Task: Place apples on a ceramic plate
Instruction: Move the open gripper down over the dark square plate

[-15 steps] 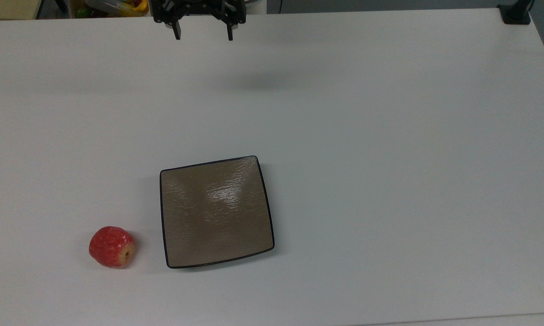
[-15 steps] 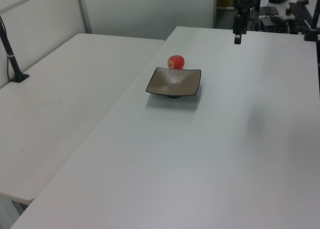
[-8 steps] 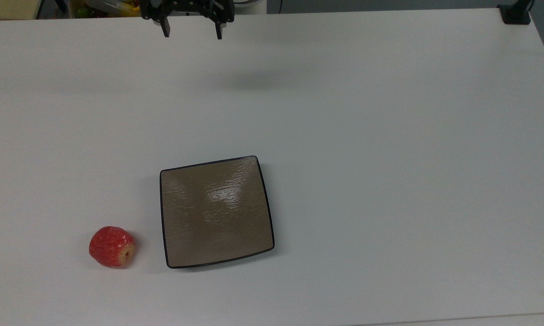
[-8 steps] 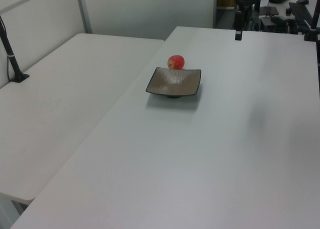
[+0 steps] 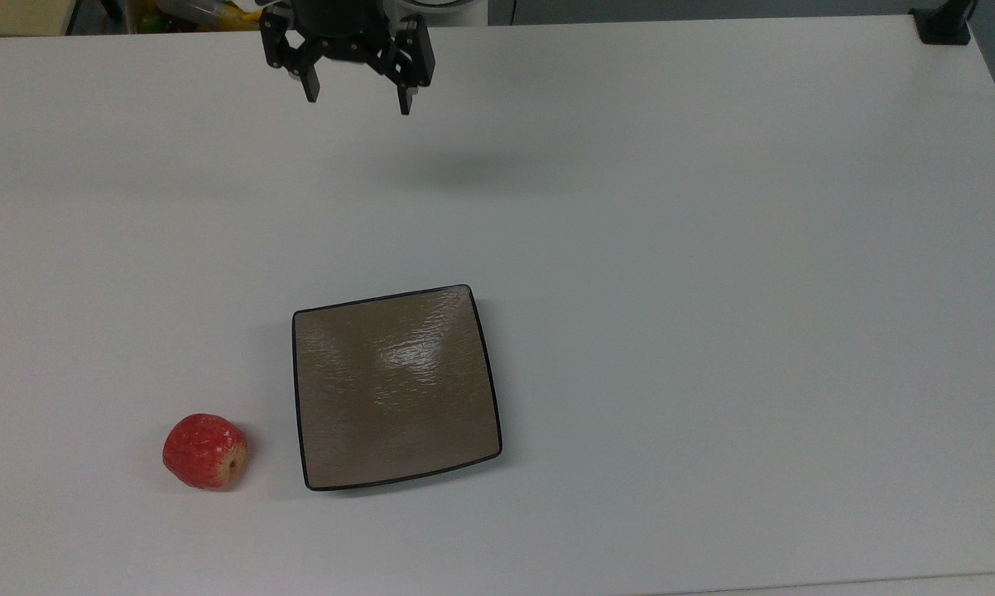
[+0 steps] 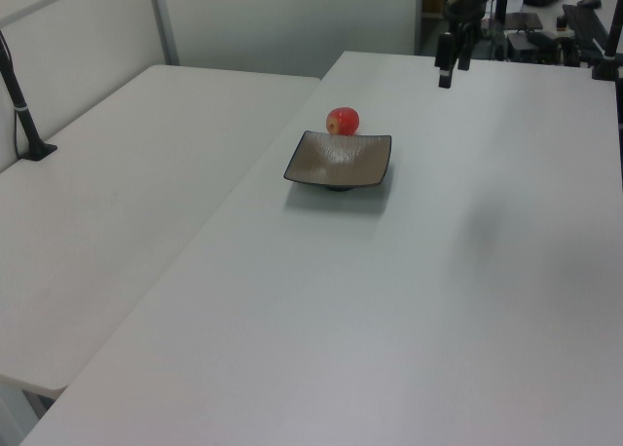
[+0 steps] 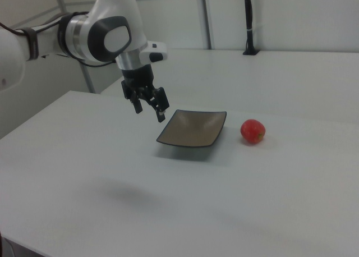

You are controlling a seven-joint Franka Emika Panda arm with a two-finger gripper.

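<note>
While the red apple [image 5: 205, 451] rests on the white surface [image 5: 713, 248] just beside the square brown plate [image 5: 395, 386], off the plate's edge on the top view's left, the gripper [image 5: 357, 93] hangs in the air well apart from both, near the far edge of the surface at the top view's top. Its fingers [image 5: 310, 85] are spread apart and hold nothing. The plate is bare, so the task looks to be at its reaching stage, with the pick not yet begun.

To do this step well, the arm probably needs to travel across the surface toward the apple while staying high enough to pass over the plate's raised black rim. Coming down from straight above the fruit seems wise, with the fingers wide enough to straddle its rounded body. The apple lies tilted, its yellowish stem end facing the plate, so closing across the broad red flanks should hold better than pinching the ends. A round fruit may roll if one finger touches first, so centring matters.
</note>
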